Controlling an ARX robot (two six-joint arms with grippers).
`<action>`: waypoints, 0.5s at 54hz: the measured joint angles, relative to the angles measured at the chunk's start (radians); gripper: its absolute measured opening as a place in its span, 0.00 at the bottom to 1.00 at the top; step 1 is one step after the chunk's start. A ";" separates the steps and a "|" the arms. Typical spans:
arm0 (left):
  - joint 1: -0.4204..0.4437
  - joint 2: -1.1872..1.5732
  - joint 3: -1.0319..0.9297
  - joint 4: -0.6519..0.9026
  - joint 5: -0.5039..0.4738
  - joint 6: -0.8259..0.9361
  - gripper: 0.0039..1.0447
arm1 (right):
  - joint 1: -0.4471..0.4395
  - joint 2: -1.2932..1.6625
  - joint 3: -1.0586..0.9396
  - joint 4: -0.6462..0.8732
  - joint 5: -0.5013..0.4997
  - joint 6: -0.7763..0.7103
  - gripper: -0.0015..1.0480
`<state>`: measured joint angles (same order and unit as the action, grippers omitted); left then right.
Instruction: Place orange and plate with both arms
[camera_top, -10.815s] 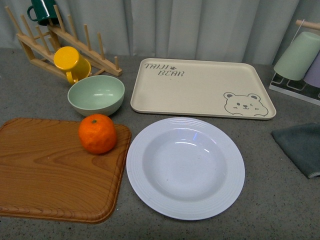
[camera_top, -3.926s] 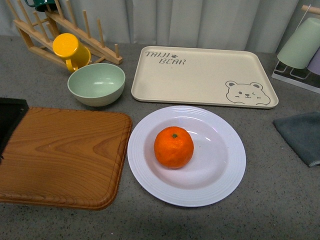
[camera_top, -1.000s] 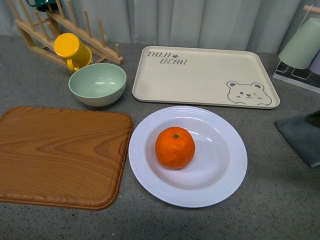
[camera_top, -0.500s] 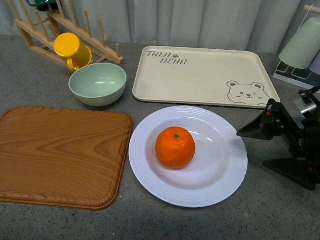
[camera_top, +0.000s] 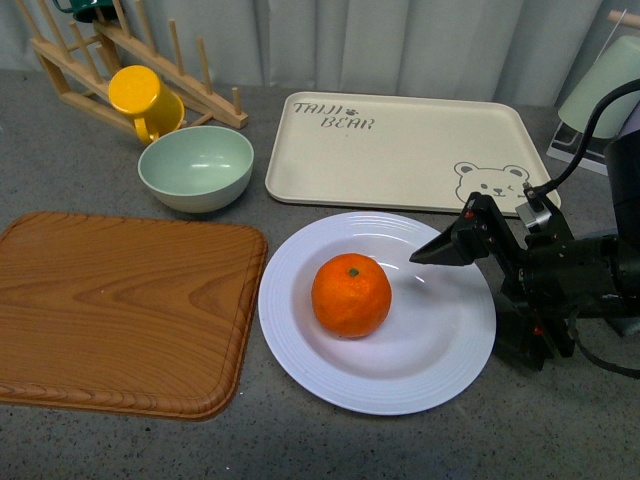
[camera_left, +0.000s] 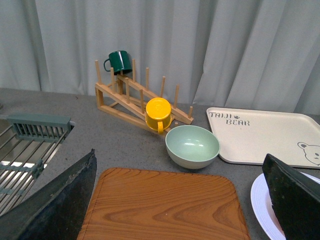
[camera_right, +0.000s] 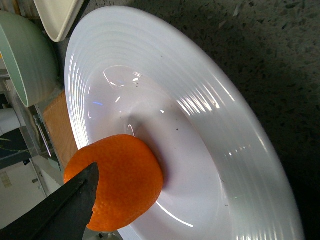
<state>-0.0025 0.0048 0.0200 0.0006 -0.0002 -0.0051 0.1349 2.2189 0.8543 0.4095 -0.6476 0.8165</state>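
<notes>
Left end effector (camera_left: 179, 155): fingers spread wide, holding nothing. Wooden board (camera_top: 120, 305) just left of plate (camera_top: 300, 340) on tabletop (camera_top: 400, 450). Orange (camera_top: 351, 295) sits at plate's centre. Right end effector (camera_top: 470, 295) at plate's right rim, spread, 1 finger over plate.

1. A kitchen-style setup: a grey speckled surface (camera_top: 60, 180) with a wooden dish rack (camera_left: 135, 100) holding a yellow mug (camera_top: 140, 100).
2. Wooden cutting board (camera_top: 120, 310), bear tray (camera_top: 400, 160), wire drainer (camera_left: 15, 165).
3. A grey curtain (camera_left: 240, 50) hangs behind.
</notes>
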 joint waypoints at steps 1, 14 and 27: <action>0.000 0.000 0.000 0.000 0.000 0.000 0.94 | 0.002 0.001 0.001 -0.003 0.003 0.000 0.81; 0.000 0.000 0.000 0.000 0.000 0.000 0.94 | 0.003 0.016 -0.002 -0.015 0.028 -0.003 0.47; 0.000 0.000 0.000 0.000 0.000 0.000 0.94 | 0.003 0.013 -0.020 -0.012 -0.001 -0.021 0.10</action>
<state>-0.0025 0.0048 0.0200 0.0006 -0.0002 -0.0051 0.1383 2.2314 0.8341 0.3977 -0.6483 0.7959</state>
